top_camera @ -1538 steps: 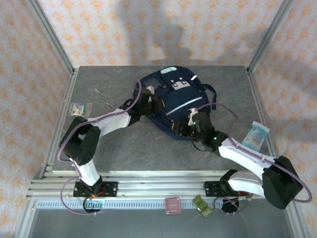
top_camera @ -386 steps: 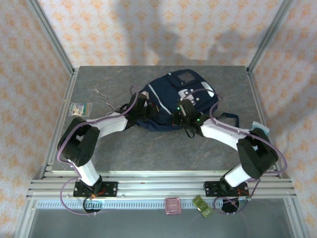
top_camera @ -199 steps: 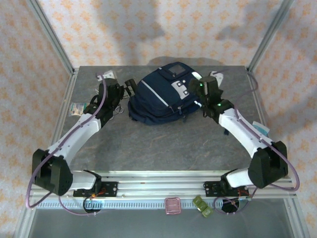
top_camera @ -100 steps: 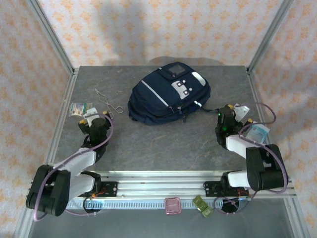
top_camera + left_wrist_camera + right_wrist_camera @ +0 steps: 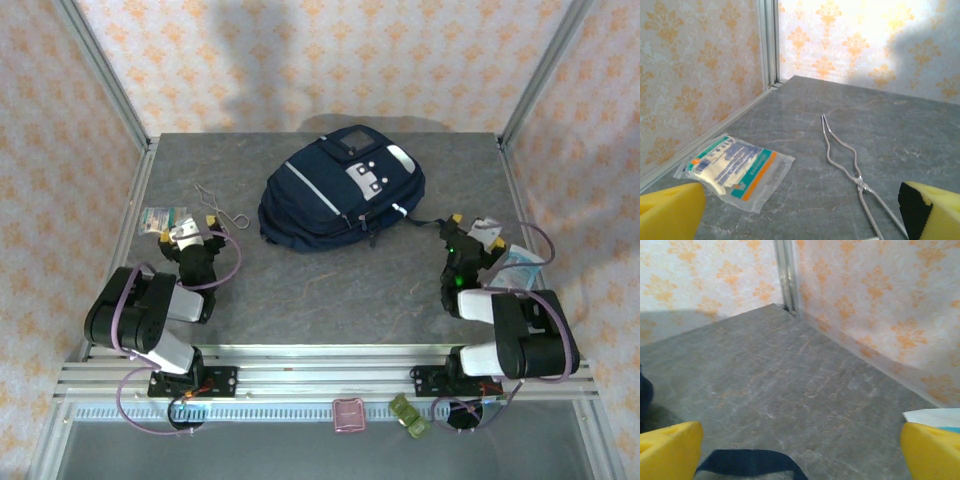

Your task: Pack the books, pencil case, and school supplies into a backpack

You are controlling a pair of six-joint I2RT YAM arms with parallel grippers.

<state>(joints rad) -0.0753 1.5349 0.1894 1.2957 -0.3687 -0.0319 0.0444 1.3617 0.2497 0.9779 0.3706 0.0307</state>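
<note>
Presently, the left gripper (image 5: 188, 228) stands released, its yellow pads (image 5: 670, 212) spread wide with nothing between them, low over the table (image 5: 320, 295). In the overhead view a greenish-white flat packet (image 5: 162, 218) lies near it at 10 o'clock, and a pair of metal tongs near it at 1 o'clock. Neither is touched.

The right gripper (image 5: 476, 228) is likewise released and empty. A black strap (image 5: 750, 460) lies on the table just ahead of it. A white printed packet (image 5: 520, 262) lies close by at 4 o'clock, against the table's edge.

The backpack (image 5: 340, 195) lies flat at the table's 12 o'clock, front pocket up, well apart from the left gripper but close to the right one. Whether its zip is open cannot be told.

A small pink dish lies off the table at 6 o'clock, on the ledge before the arm bases, beside a small green item (image 5: 408, 415).
</note>
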